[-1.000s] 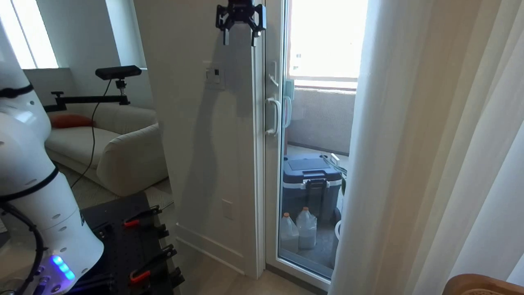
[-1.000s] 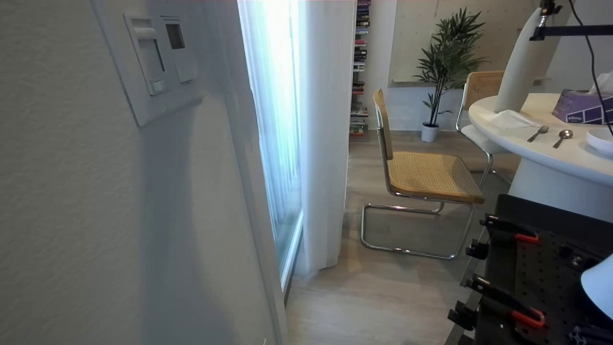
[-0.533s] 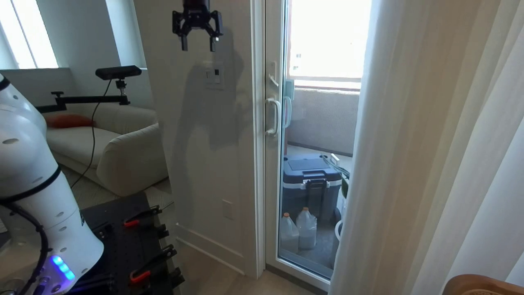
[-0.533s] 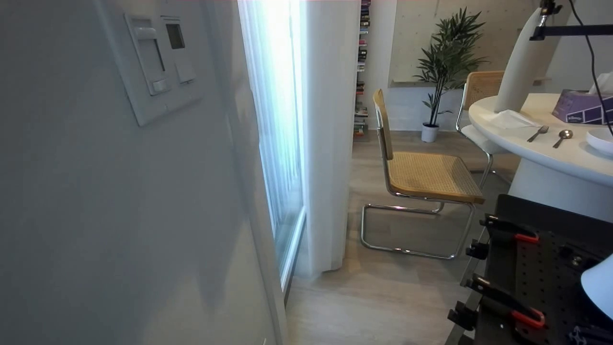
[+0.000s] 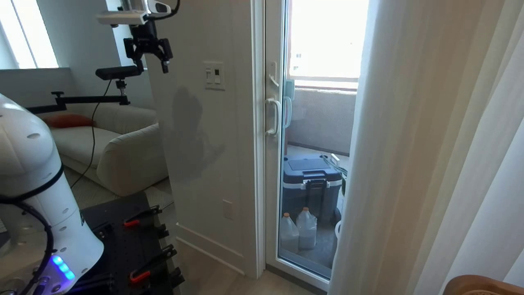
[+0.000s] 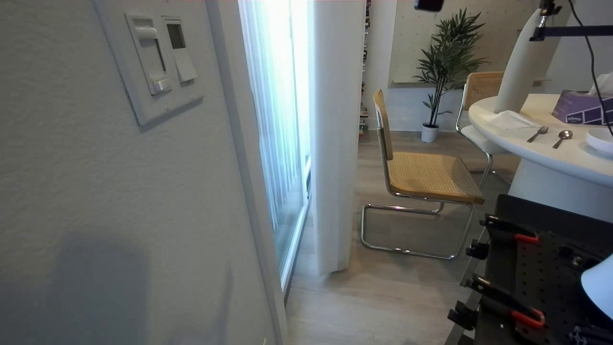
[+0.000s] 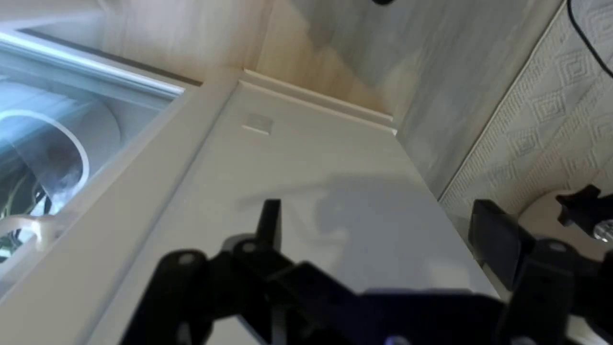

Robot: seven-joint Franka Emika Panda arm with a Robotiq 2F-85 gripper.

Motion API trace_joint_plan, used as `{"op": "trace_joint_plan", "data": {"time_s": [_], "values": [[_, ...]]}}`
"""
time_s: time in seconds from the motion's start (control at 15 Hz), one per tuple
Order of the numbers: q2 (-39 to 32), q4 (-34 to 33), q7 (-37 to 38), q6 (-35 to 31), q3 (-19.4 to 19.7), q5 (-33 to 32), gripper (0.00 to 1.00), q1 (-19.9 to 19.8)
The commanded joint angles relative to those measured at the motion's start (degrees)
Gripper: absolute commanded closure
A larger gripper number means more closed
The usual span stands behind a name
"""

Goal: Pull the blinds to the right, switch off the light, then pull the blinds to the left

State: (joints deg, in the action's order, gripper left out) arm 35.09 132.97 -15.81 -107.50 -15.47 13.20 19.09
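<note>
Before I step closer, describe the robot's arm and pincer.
The Panda arm is white with rounded segments, grey oval caps and a black band. A black cable loops down its side; blue lights glow near the bottom. The pincer is black and angular, with two straight fingers. Mounted above it, a white housing has a dark oval front, with a thin black lead beside it.

A black gripper [image 7: 378, 205] spans the bottom edge, its jaws spread wide, before a pale wall [image 7: 287, 153] bearing a grey shadow [image 7: 366, 218] and a small plate [image 7: 258, 123]. At left is a glass door [image 7: 129, 112] with a handle [image 7: 36, 224]; wooden floor [image 7: 215, 43] spans the top centre, and a patterned rug [image 7: 574, 115] covers the upper right.
</note>
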Motion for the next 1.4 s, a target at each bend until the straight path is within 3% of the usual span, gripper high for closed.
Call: {"op": "trace_joint_plan", "data": {"time_s": [0.0,0.13,0.33,0.53,0.73,0.8,0.87,1.0,1.33], "values": [[4.98,9.64,11.48,-16.07,-6.55,3.88,0.00,3.79],[3.47,11.56,18.99,-25.95,-11.64,1.43,0.00,3.73],[2.13,12.88,29.75,-36.68,-17.65,-5.06,0.00,0.17],[3.34,13.62,39.31,-42.28,-22.89,-13.03,0.00,-6.55],[4.59,13.04,45.49,-43.29,-27.25,-18.57,0.00,-13.34],[4.55,12.84,46.37,-43.11,-28.33,-19.35,0.05,-14.67],[3.40,12.09,45.95,-42.31,-28.79,-19.46,0.26,-15.11],[2.22,11.17,46.05,-42.16,-30.26,-19.27,0.31,-16.40],[0.78,9.51,44.49,-41.74,-30.34,-18.63,0.69,-17.61]]}}
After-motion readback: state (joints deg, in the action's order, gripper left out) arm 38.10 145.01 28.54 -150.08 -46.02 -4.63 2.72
